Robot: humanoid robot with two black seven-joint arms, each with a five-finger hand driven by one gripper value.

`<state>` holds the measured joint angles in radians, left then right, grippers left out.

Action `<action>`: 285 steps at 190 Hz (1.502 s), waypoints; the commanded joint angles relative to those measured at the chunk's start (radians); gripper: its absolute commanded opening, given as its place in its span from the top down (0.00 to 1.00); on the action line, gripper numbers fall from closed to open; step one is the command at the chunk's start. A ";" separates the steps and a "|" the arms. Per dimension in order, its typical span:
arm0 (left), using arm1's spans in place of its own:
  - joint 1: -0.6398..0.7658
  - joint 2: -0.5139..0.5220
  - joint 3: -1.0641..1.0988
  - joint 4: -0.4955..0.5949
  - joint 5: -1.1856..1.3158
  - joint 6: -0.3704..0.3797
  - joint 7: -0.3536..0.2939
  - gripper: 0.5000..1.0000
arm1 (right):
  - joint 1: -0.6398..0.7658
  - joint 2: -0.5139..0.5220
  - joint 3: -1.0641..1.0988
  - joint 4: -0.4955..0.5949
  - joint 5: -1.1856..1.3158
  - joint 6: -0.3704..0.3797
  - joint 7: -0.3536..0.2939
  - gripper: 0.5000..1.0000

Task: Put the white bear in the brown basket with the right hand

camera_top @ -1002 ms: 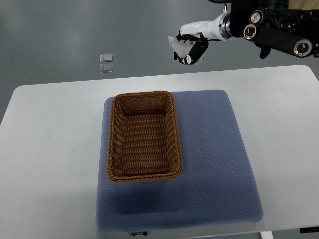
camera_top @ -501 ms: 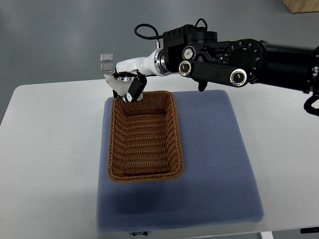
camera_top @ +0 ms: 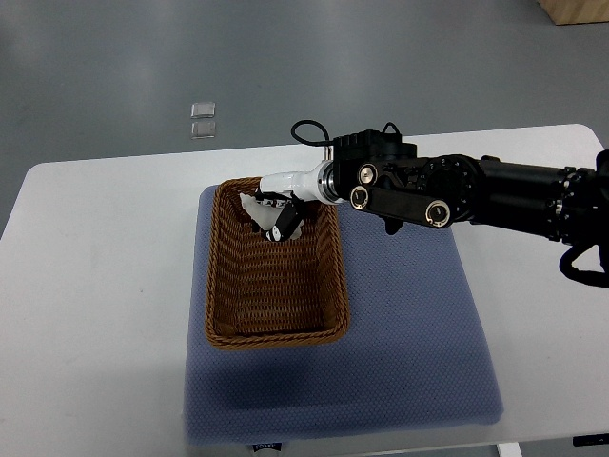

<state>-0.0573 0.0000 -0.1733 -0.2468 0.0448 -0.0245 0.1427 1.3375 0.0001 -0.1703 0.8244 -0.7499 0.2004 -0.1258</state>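
One white table (camera_top: 95, 286) filled most of the top view, and beyond its far edge two small clear squares (camera_top: 202, 120) lay on the grey floor, one just behind the other. On the table sat a single blue mat (camera_top: 409, 352), and on the left part of that mat stood one brown basket (camera_top: 221, 286), rectangular and woven, its long side running away from the camera. There was one white bear (camera_top: 253, 207), small and only partly visible, held inside the far end of the basket close to its far rim; whether it touched the basket floor could not be told. One robot hand was in sight, the right hand (camera_top: 279, 215), white with dark fingers (camera_top: 284, 224) curled around the bear and clamped on it, dipping below the level of the basket's rim. Its arm (camera_top: 457, 192), black and bulky with round silver joints and a looped black cable, stretched in from the right edge across the far right corner of the mat, covering that part of the mat and table. The near two thirds of the basket held nothing else that could be seen. At the top right corner a small patch of a tan wooden thing (camera_top: 576, 9) showed on the floor.
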 commanded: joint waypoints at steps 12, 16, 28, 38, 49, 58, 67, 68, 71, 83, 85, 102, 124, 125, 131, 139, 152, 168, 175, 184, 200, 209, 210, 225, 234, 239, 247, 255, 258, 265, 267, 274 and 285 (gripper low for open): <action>-0.002 0.000 0.000 -0.002 0.000 0.000 0.000 0.00 | -0.035 0.000 0.000 -0.025 -0.002 -0.022 0.000 1.00; -0.002 0.000 0.001 -0.002 0.000 0.000 0.000 0.00 | -0.040 0.000 0.000 -0.027 -0.002 -0.026 0.000 1.00; -0.002 0.000 0.000 -0.002 0.000 0.000 0.000 0.00 | -0.054 0.000 0.000 -0.030 -0.002 -0.033 0.002 1.00; -0.002 0.000 0.000 -0.002 0.000 0.000 0.000 0.00 | -0.061 0.000 0.000 -0.034 -0.002 -0.041 0.002 1.00; -0.002 0.000 0.000 -0.002 0.000 0.000 0.000 0.00 | -0.070 0.000 0.000 -0.034 -0.002 -0.045 0.002 1.00; -0.002 0.000 0.000 -0.002 0.000 0.000 0.000 0.00 | -0.080 0.000 0.000 -0.036 -0.002 -0.049 0.002 1.00; -0.002 0.000 0.000 0.000 0.000 0.000 0.000 0.00 | -0.086 0.000 0.002 -0.036 -0.002 -0.055 0.002 1.00; -0.002 0.000 0.000 0.000 0.000 0.000 0.000 0.00 | -0.086 0.000 0.002 -0.036 -0.002 -0.055 0.002 1.00; -0.002 0.000 0.000 0.000 0.000 0.000 0.000 0.00 | -0.087 0.000 0.002 -0.036 -0.002 -0.059 0.002 1.00; -0.002 0.000 0.000 0.000 0.000 0.000 0.000 0.00 | -0.092 0.000 0.002 -0.036 -0.002 -0.065 0.002 1.00; -0.002 0.000 0.000 0.000 0.000 0.000 0.000 0.00 | -0.093 0.000 0.002 -0.036 -0.002 -0.067 0.002 1.00; -0.002 0.000 0.000 -0.002 0.000 0.000 0.000 0.00 | -0.098 0.000 0.005 -0.036 -0.002 -0.072 0.003 0.97; -0.002 0.000 0.000 -0.002 0.000 0.000 0.000 0.00 | -0.106 0.000 0.006 -0.036 0.000 -0.072 0.003 0.77; -0.002 0.000 0.000 -0.002 0.000 0.000 0.000 0.00 | -0.106 0.000 0.006 -0.036 0.000 -0.072 0.003 0.77; -0.002 0.000 0.000 0.000 0.000 0.000 0.000 0.00 | -0.106 0.000 0.008 -0.036 0.000 -0.072 0.003 0.67; -0.002 0.000 0.000 0.001 0.000 0.000 0.000 0.00 | -0.106 0.000 0.009 -0.036 0.000 -0.073 0.003 0.57; -0.002 0.000 0.000 0.003 0.000 0.000 0.000 0.00 | -0.104 0.000 0.011 -0.036 0.001 -0.072 0.003 0.48; -0.001 0.000 0.000 0.004 0.000 0.000 0.000 0.00 | -0.101 0.000 0.014 -0.036 0.006 -0.072 0.003 0.42; -0.002 0.000 0.000 0.004 0.000 0.000 0.000 0.00 | -0.098 0.000 0.014 -0.036 0.007 -0.072 0.003 0.41; -0.002 0.000 0.000 0.003 0.000 0.000 0.000 0.00 | -0.095 0.000 0.015 -0.034 0.009 -0.072 0.003 0.38; -0.002 0.000 0.000 0.003 0.000 0.000 0.000 0.00 | -0.090 0.000 0.015 -0.034 0.012 -0.072 0.003 0.36; -0.002 0.000 0.000 0.004 0.000 0.000 0.000 0.00 | -0.089 0.000 0.017 -0.034 0.014 -0.070 0.003 0.36; -0.002 0.000 0.000 0.004 0.000 0.000 0.000 0.00 | -0.089 0.000 0.020 -0.034 0.014 -0.070 0.003 0.36; -0.002 0.000 0.000 0.004 0.000 0.000 0.000 0.00 | -0.066 0.000 0.040 -0.034 0.015 -0.064 0.003 0.36; -0.002 0.000 0.000 0.004 0.000 0.000 0.000 0.00 | -0.052 0.000 0.048 -0.034 0.017 -0.059 0.002 0.35; -0.002 0.000 0.000 0.004 0.000 0.000 0.000 0.00 | -0.050 0.000 0.049 -0.034 0.018 -0.058 0.002 0.35; -0.002 0.000 0.000 0.006 0.000 0.000 0.000 0.00 | -0.049 0.000 0.049 -0.034 0.018 -0.055 0.002 0.35; -0.002 0.000 0.000 0.006 0.000 0.000 0.000 0.00 | -0.047 0.000 0.049 -0.034 0.018 -0.055 0.002 0.35; -0.002 0.000 0.000 0.006 0.000 0.000 0.000 0.00 | -0.047 0.000 0.049 -0.034 0.018 -0.055 0.002 0.35; -0.002 0.000 0.000 0.006 0.000 0.000 0.000 0.00 | -0.047 0.000 0.049 -0.034 0.018 -0.055 0.002 0.35; -0.002 0.000 0.000 0.006 0.000 0.000 0.000 0.00 | -0.047 0.000 0.049 -0.034 0.018 -0.055 0.002 0.34; -0.002 0.000 0.000 0.006 0.000 0.000 0.000 0.00 | -0.047 0.000 0.049 -0.034 0.018 -0.055 0.002 0.34; -0.002 0.000 0.000 0.006 0.000 0.000 0.000 0.00 | -0.046 0.000 0.049 -0.034 0.018 -0.055 0.002 0.34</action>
<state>-0.0598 0.0000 -0.1734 -0.2409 0.0444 -0.0247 0.1427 1.2893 0.0000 -0.1209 0.7902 -0.7318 0.1454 -0.1243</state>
